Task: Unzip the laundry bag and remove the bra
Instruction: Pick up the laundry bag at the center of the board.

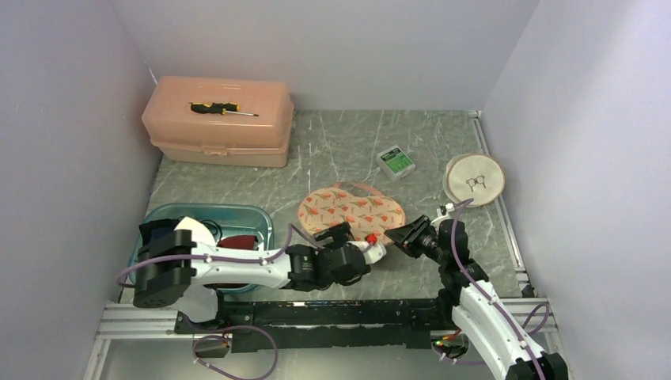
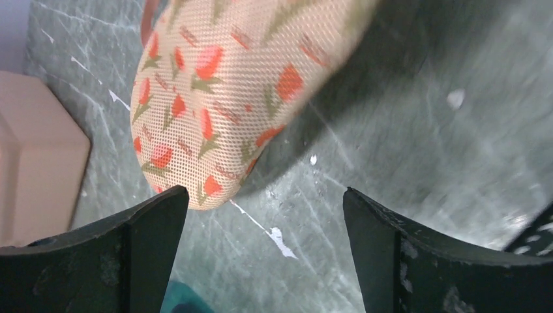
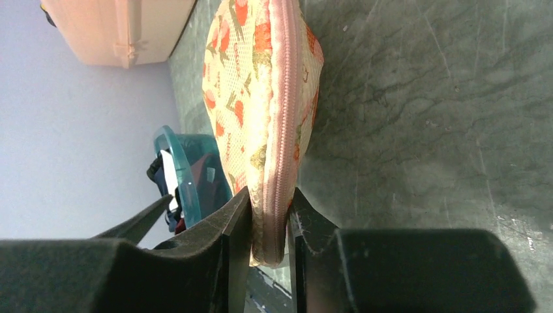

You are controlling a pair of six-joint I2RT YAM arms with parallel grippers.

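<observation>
In right wrist view: right jaws pinch laundry bag (image 3: 242, 98) seam; left jaws wide, empty.

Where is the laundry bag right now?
The laundry bag lies mid-table in the top view, between the teal basin to its left and the right gripper, which pinches its zippered edge.

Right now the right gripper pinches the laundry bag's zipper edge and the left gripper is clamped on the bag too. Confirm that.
Wrong on the left gripper: it is open, jaws wide apart, gripping nothing, with the laundry bag ahead of it, as the left wrist view shows. The right gripper does pinch the zipper edge.
</observation>
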